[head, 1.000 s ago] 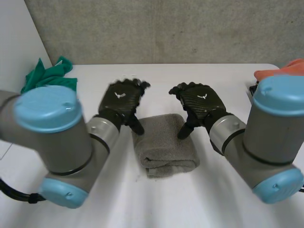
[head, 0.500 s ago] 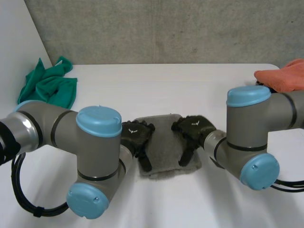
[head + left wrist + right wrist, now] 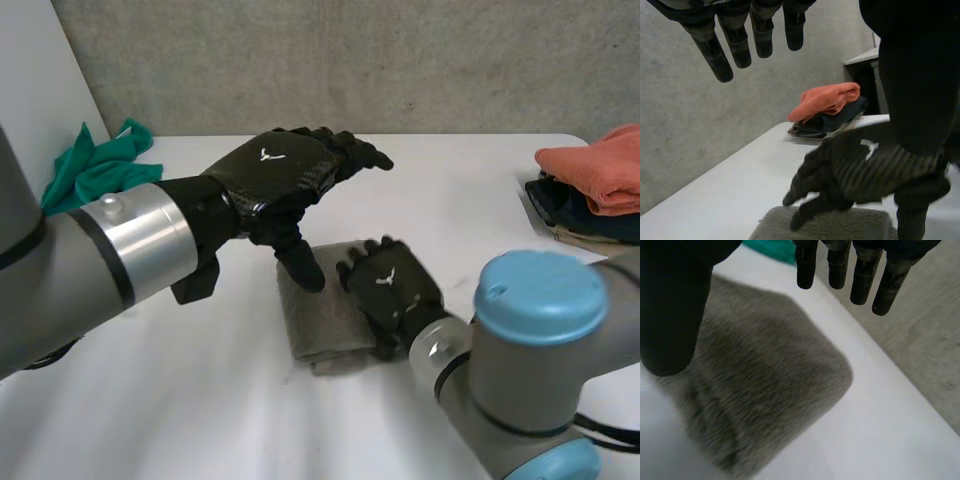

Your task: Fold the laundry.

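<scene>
Upper left of the head view: a crumpled green cloth (image 3: 97, 172) lies unfolded on the white table (image 3: 480, 190), apparently work still to do. Centre-left: the left hand (image 3: 285, 180) is raised, fingers straight, holding nothing. Centre: the grey terry towel (image 3: 320, 335) is already a compact folded bundle. On its right side the right hand (image 3: 390, 290) hangs with relaxed fingers and no grasp. Far right: an orange cloth (image 3: 595, 168) tops a stack of dark garments (image 3: 580, 212). Half a second earlier both hands flanked the towel low down; the left has since lifted clear.
</scene>
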`<move>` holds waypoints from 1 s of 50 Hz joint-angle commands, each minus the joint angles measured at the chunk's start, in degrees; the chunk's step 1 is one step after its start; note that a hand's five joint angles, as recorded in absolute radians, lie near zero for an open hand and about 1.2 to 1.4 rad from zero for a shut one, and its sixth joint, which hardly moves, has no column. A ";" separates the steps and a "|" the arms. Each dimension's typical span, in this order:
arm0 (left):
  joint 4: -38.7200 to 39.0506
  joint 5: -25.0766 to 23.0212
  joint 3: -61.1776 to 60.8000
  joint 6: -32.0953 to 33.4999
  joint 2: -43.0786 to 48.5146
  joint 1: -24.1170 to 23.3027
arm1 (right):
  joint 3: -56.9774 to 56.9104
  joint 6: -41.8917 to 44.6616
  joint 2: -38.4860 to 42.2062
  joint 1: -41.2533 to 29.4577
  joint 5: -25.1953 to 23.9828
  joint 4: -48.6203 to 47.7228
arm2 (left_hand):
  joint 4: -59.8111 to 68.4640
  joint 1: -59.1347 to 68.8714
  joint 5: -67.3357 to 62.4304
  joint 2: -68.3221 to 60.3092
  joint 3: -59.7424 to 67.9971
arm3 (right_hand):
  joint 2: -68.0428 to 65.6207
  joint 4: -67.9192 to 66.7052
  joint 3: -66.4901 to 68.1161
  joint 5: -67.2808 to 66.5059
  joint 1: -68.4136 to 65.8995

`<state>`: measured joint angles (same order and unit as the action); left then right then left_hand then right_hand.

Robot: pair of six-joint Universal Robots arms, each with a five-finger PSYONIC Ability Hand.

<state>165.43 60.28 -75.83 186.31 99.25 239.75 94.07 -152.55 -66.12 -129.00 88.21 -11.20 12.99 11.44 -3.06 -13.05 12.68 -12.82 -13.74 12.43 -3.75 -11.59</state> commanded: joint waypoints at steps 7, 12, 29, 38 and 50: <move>-0.20 1.51 -0.90 0.01 -1.34 0.01 | 1.99 -1.69 6.53 -0.55 0.74 -9.71 | 1.94 3.48 -1.86 -1.87 2.25 | 2.82 3.74 -2.43 3.75 1.59; -0.11 1.51 -1.08 0.10 -1.17 -0.07 | 1.46 -1.52 8.46 -0.29 0.65 -9.80 | 1.94 3.48 -1.86 -1.87 2.25 | 2.82 3.74 -2.43 3.75 1.59; 0.15 1.42 -1.08 0.01 -0.55 -0.16 | -3.54 -1.96 12.95 -0.11 -0.84 -12.00 | 1.77 3.31 -1.70 -1.71 2.08 | 2.82 3.74 -2.43 3.75 1.59; 0.85 1.51 -0.99 0.01 -0.46 -0.07 | -8.38 -2.05 15.94 -0.11 -1.37 -12.26 | 1.77 3.31 -1.69 -1.71 2.08 | -24.99 -24.07 25.38 -24.05 -26.22; 1.30 1.51 -0.99 0.01 -0.38 0.19 | -10.84 -2.31 17.78 -0.11 -1.28 -12.44 | 1.94 3.48 -1.86 -1.87 2.25 | -52.23 -51.31 52.62 -51.30 -53.46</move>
<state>166.71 61.78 -76.82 186.33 98.81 239.74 84.44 -154.61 -49.03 -129.11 86.81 -23.56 12.96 11.44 -3.01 -13.04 12.68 -41.22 -40.62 40.75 -26.41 -33.63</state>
